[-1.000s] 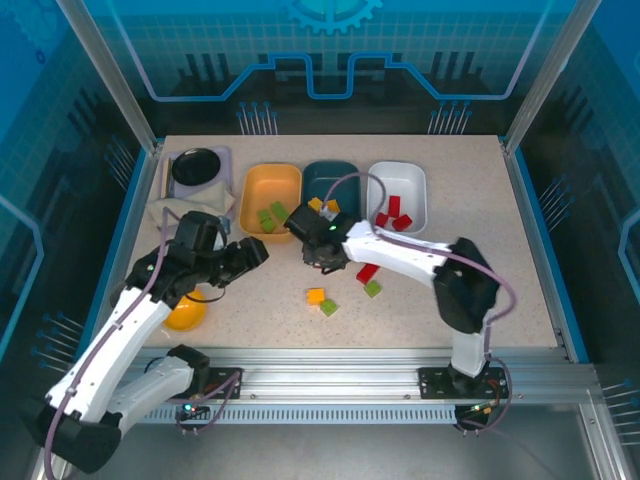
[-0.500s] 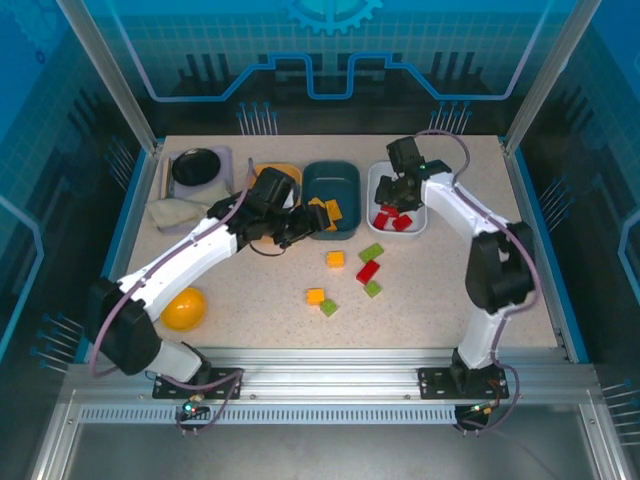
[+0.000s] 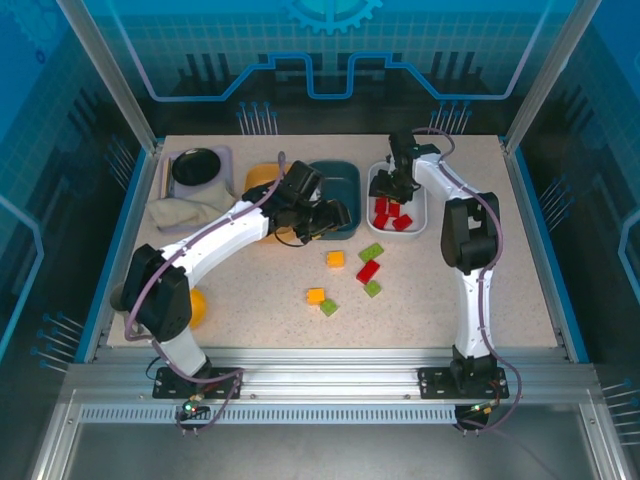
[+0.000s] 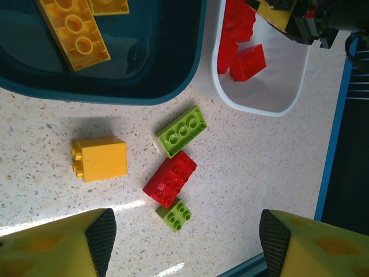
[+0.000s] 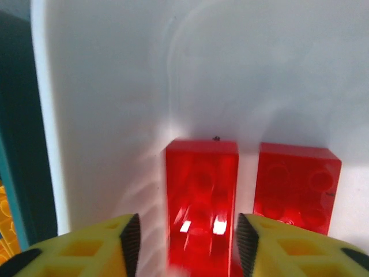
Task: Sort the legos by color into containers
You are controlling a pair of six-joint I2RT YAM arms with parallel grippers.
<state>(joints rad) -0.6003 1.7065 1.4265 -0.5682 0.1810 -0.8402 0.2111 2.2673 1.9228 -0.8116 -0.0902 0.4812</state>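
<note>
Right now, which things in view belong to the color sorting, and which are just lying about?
Job: yellow-orange tray, teal tray, white tray, loose bricks, yellow bricks in the teal tray, red bricks in the white tray.
Lying about: black dish, cloth, yellow bowl.

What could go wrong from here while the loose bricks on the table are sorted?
First, the loose red brick lies against the oblong green brick and the small green brick. The open left gripper near them might catch two colours or push one away. Second, the open right gripper is low in the white tray, beside the teal tray that the left arm crosses, so the arms could collide.
</note>
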